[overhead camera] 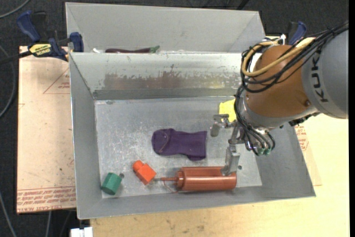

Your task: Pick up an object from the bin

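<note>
Brown tube (205,181), one only, lies on its side along the near wall of the grey metal bin (127,119), towards the view's right, with a thin reddish stem at its left end. The bin is a single one with two compartments, split by a sloping wall. The front compartment holds five things, all single and all apart from one another except where noted. The purple cloth (178,143), soft and sock-like, lies flat near the middle of the floor, just behind the tube. The tube comes next in bulk. The orange piece (144,172), short and stubby, lies at the near left, just beside the tip of the tube's stem; whether the two are joined cannot be told. The green cap (112,182), a small round plug, lies in the near left corner. The yellow piece (226,106) sits by the back wall on the right, mostly hidden by the arm. In the rear compartment one dark strip (128,50) shows along the dividing wall, too hidden to name. The end effector (231,166) reaches down from the right, its tip at the tube's right end and seemingly touching it; whether it is spread or closed cannot be told.
</note>
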Controlling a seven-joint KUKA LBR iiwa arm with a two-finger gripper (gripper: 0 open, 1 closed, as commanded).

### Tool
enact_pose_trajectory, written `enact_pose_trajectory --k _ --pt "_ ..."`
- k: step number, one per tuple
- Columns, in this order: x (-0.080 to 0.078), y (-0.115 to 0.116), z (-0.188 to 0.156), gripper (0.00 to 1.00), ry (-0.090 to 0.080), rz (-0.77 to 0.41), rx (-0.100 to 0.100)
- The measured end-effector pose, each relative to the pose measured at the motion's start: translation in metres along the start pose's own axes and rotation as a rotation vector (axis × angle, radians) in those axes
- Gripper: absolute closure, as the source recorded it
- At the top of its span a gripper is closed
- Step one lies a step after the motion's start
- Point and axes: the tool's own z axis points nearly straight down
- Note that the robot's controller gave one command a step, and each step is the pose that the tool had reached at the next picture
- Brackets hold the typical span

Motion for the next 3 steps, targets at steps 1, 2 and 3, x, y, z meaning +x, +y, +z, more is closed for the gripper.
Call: enact_pose_trajectory --k 1,2,3 --pt "-0.002 0.0 -0.004 0.0 -0.008 -0.001 0.0" --pt "-0.003 0.002 -0.003 0.0 -0.008 -0.001 0.001" --pt "0.004 0.036 0.019 0.0 -0.001 -0.04 -0.003"
